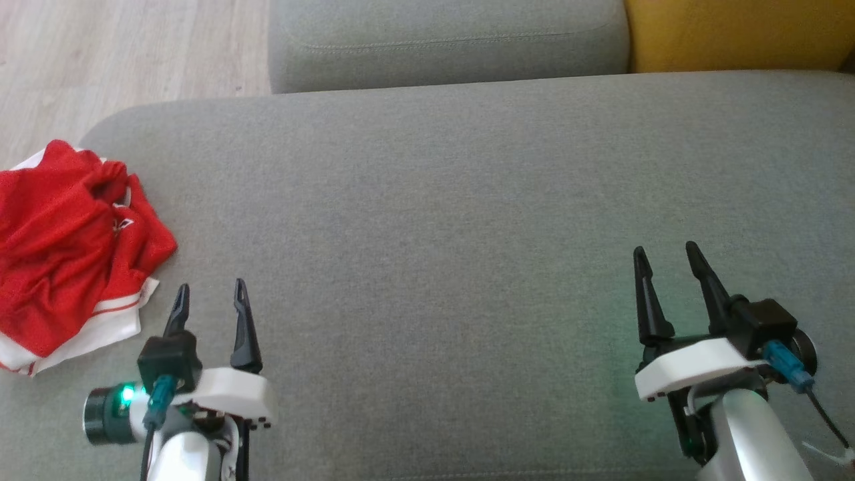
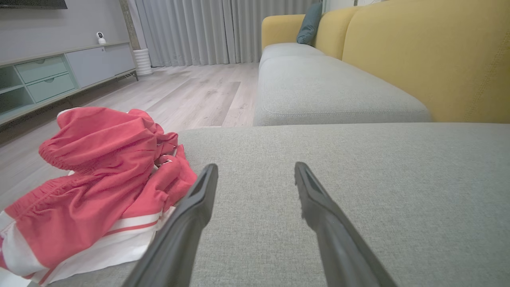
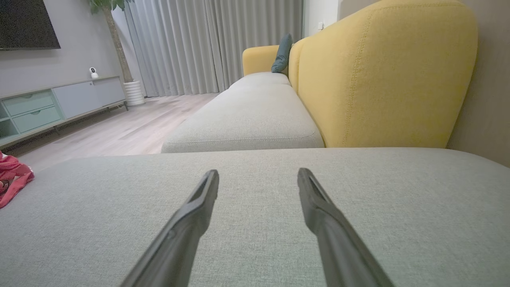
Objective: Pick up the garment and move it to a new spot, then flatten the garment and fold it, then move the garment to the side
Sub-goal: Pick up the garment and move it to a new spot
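1. The red-and-white garment [image 1: 73, 247] is being seen from the head view as a crumpled heap at the left end of the grey sofa seat [image 1: 434, 220], next to the wooden floor [image 1: 100, 60].
2. The left gripper [image 1: 210, 285] is being held just beside the garment, to its right. Its jaws are being held wide apart and nothing is being gripped.
3. The right gripper [image 1: 666, 248] is being held well apart from the garment, over bare seat toward the right end. Its jaws are spread just as wide, with nothing between them.
4. Layout is being given by the head view: both grippers at once, and the garment's white hem lying on the side nearest the left gripper.
5. Height is being added by the left wrist view. Bunched folds with an elastic waistband are piled up left of the fingers. The hem is being crossed by the finger at that view's left, and whether they touch cannot be told.
6. In the right wrist view, a small red corner of the garment is being caught at the left edge, across bare seat.
7. The room is being added by the wrist views: yellow backrest [image 2: 418, 63], teal pillow [image 2: 308, 24], grey curtains [image 2: 199, 28], low cabinet [image 2: 48, 75]. A wall screen [image 3: 24, 24] and a potted plant [image 3: 133, 91] are being shown by the right wrist view.
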Robot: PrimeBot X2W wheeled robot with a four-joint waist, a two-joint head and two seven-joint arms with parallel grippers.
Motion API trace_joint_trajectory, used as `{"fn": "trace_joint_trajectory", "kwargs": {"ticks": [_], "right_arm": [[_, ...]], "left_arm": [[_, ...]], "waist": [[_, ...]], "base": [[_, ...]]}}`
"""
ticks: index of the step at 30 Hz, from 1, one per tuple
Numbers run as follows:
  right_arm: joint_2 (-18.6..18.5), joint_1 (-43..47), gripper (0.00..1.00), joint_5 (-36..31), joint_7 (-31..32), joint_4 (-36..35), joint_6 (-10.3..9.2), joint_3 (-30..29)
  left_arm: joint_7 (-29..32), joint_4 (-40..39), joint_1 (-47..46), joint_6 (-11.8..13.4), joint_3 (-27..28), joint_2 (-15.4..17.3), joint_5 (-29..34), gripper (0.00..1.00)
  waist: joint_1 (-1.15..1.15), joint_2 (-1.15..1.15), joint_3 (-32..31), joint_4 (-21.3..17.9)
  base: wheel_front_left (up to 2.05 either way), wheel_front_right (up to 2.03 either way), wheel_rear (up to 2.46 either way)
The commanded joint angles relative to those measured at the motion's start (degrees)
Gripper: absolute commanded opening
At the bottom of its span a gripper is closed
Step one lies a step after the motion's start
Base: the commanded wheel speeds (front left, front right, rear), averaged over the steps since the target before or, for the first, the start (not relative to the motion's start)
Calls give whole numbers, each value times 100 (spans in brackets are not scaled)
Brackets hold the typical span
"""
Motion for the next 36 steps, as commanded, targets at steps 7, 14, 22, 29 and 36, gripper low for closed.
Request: {"fn": "trace_joint_trajectory", "kwargs": {"ticks": [7,14,22,29,36], "right_arm": [[-30,-341,100,-33,-63,-201,43,206],[-30,-306,100,-24,-63,-252,43,215],[-30,-314,100,59,-63,-231,43,473],[-30,-449,100,8,-63,-193,43,668],[-30,-575,100,-46,-63,-210,43,823]], "left_arm": [[-71,-160,-388,-11,110,85,13,100],[-71,-297,-446,21,98,79,-46,100],[-71,-243,-276,-22,359,82,-102,100],[-71,-196,-211,-63,545,78,-171,100],[-71,-176,-304,-44,636,76,-292,100]], "waist": [[0,0,141,414],[0,0,228,1414],[0,0,254,2539],[0,0,454,3071],[0,0,675,3081]], "base": [[0,0,0],[0,0,0],[0,0,0],[0,0,0],[0,0,0]]}}
